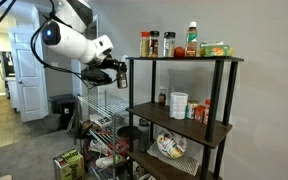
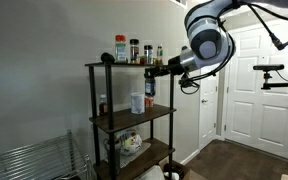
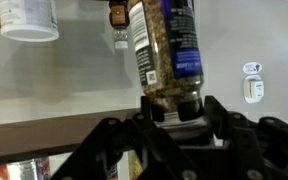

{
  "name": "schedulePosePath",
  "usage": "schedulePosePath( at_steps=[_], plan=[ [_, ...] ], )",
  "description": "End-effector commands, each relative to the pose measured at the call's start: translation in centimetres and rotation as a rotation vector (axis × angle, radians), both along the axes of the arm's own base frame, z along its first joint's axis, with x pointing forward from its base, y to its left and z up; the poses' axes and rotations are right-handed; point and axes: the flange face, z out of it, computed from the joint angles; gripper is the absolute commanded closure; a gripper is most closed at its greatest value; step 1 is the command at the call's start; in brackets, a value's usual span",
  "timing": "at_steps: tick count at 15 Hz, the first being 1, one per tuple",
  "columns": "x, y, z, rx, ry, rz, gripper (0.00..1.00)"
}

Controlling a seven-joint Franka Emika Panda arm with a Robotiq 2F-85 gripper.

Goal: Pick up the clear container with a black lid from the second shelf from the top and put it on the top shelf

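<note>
Clear container with a black lid point(image 3: 164, 50) is off the boards and in your grasp: in the wrist view the end effector point(image 3: 172, 112) is clamped on it at the lid end, a finger on either side, and the speckled brown contents and dark label run away from the camera. In both exterior views the container point(image 1: 122, 73) point(image 2: 149, 86) hangs in the air at the front edge of the black frame. It sits a little below the level of the top shelf point(image 1: 189, 59) point(image 2: 129, 65) and well above the second shelf from the top point(image 1: 184, 127) point(image 2: 134, 116), touching neither.

Beyond your end effector point(image 1: 117, 70) point(image 2: 156, 70), the second shelf carries a white tub point(image 1: 179, 105) point(image 2: 136, 102), with small red-lidded jars point(image 1: 201, 112) just beside it. A row of spice bottles point(image 1: 169, 43) stands along the top shelf. In an exterior view a chrome wire rack point(image 1: 99, 105) stands beside the frame, under the arm.
</note>
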Motion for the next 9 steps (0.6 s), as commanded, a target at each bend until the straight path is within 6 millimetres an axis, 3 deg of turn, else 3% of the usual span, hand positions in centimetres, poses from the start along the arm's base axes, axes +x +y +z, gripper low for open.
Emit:
schedulePosePath(
  at_steps=[1,9],
  plan=[
    [-0.1,0.7,4.2,-0.051,-0.052,0.003,0.69],
    [1.2,0.7,11.6,-0.082,-0.144,-0.025,0.69]
  ],
)
